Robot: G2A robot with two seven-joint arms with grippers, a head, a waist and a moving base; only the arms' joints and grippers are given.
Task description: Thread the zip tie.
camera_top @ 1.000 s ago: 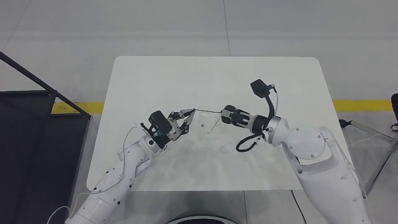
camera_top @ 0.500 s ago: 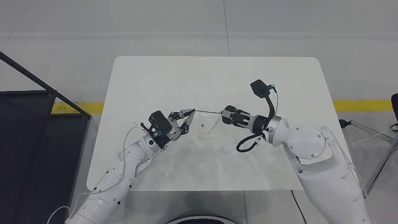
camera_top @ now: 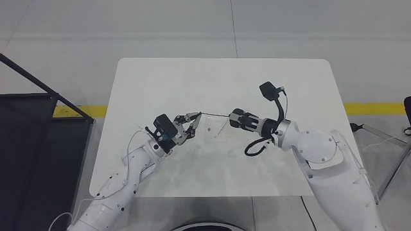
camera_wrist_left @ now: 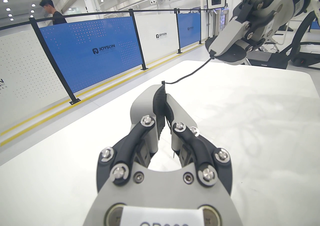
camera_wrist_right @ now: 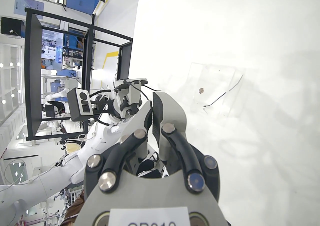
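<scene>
A thin black zip tie [camera_top: 215,115] hangs a little above the white table [camera_top: 192,77], stretched between my two grippers. My left gripper [camera_top: 198,117] is shut on one end, which pokes out at its fingertips in the left wrist view, where the zip tie [camera_wrist_left: 190,74] curves away from the left gripper [camera_wrist_left: 163,92] to the right gripper [camera_wrist_left: 213,53]. The right gripper [camera_top: 231,117] is shut on the other end. In the right wrist view the right gripper [camera_wrist_right: 152,102] faces the left gripper [camera_wrist_right: 128,94], with a short stretch of the zip tie [camera_wrist_right: 150,87] between them.
A clear plastic sheet [camera_top: 215,131] lies flat on the table under the grippers. On the sheet [camera_wrist_right: 215,87] runs a thin dark line [camera_wrist_right: 222,95]; whether it is a shadow or a second tie I cannot tell. A black frame stands off the table's left side.
</scene>
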